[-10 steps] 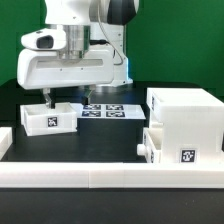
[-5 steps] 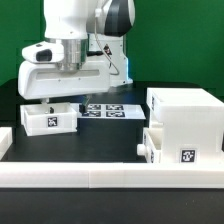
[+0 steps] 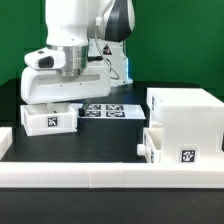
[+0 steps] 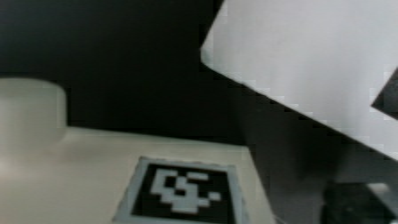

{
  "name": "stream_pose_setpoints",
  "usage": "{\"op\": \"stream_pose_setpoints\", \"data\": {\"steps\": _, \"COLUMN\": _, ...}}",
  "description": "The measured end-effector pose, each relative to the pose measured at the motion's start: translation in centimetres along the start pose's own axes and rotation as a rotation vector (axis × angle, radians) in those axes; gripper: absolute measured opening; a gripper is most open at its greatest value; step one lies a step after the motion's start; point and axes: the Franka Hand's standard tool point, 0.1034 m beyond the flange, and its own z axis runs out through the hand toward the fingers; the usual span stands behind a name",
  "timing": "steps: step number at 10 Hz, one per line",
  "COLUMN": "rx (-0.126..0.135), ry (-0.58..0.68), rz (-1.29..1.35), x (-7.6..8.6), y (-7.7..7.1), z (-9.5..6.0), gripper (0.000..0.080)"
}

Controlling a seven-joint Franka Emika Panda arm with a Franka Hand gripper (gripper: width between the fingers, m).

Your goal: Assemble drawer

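Note:
A small white tray with a tag on its front stands at the exterior view's left. My gripper hangs right over it, one finger down inside the tray, the other outside it at the right. The hand hides most of the fingers, but they stand wide open. In the wrist view the tray's tag fills the near part, very close and blurred. The large boxy case stands at the exterior view's right. The second small tray with its tag sticks out of the case's left side.
The marker board lies flat behind the left tray; its white sheet also shows in the wrist view. A long low white border wall runs along the front. A white block stands at the left edge.
The hand has turned about its wrist and come down closer onto the left tray. The finger seen earlier above the tray is now down inside it. The trays and the case have not moved.

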Motion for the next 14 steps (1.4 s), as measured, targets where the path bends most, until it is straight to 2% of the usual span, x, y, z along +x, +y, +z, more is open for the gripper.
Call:
{"op": "stream_pose_setpoints", "data": {"steps": 1, "rx": 0.000, "ry": 0.000, "rz": 0.000, "x": 0.0, "y": 0.0, "z": 0.0, "gripper": 0.0396}}
{"op": "stream_pose_setpoints", "data": {"steps": 2, "rx": 0.000, "ry": 0.000, "rz": -0.002, "x": 0.1, "y": -0.1, "z": 0.0, "gripper": 0.0396}}
{"op": "stream_pose_setpoints", "data": {"steps": 3, "rx": 0.000, "ry": 0.001, "rz": -0.005, "x": 0.1, "y": -0.2, "z": 0.0, "gripper": 0.0220}}
{"op": "stream_pose_setpoints", "data": {"steps": 4, "rx": 0.000, "ry": 0.001, "rz": -0.005, "x": 0.2, "y": -0.2, "z": 0.0, "gripper": 0.0220}}
{"op": "stream_pose_setpoints", "data": {"steps": 5, "rx": 0.000, "ry": 0.001, "rz": -0.007, "x": 0.2, "y": -0.2, "z": 0.0, "gripper": 0.0060}}
{"op": "stream_pose_setpoints", "data": {"steps": 7, "rx": 0.000, "ry": 0.003, "rz": -0.010, "x": 0.4, "y": -0.3, "z": -0.1, "gripper": 0.0042}}
{"op": "stream_pose_setpoints", "data": {"steps": 9, "rx": -0.004, "ry": 0.013, "rz": -0.023, "x": 1.7, "y": -1.1, "z": -0.9, "gripper": 0.0042}}
{"op": "stream_pose_setpoints", "data": {"steps": 11, "rx": 0.000, "ry": 0.014, "rz": -0.051, "x": 3.8, "y": -2.7, "z": -2.3, "gripper": 0.0042}}
{"op": "stream_pose_setpoints", "data": {"steps": 12, "rx": 0.008, "ry": 0.008, "rz": -0.086, "x": 5.5, "y": -3.2, "z": -3.4, "gripper": 0.0042}}
{"op": "stream_pose_setpoints", "data": {"steps": 14, "rx": 0.025, "ry": -0.009, "rz": -0.195, "x": 8.2, "y": -2.8, "z": -4.7, "gripper": 0.0042}}
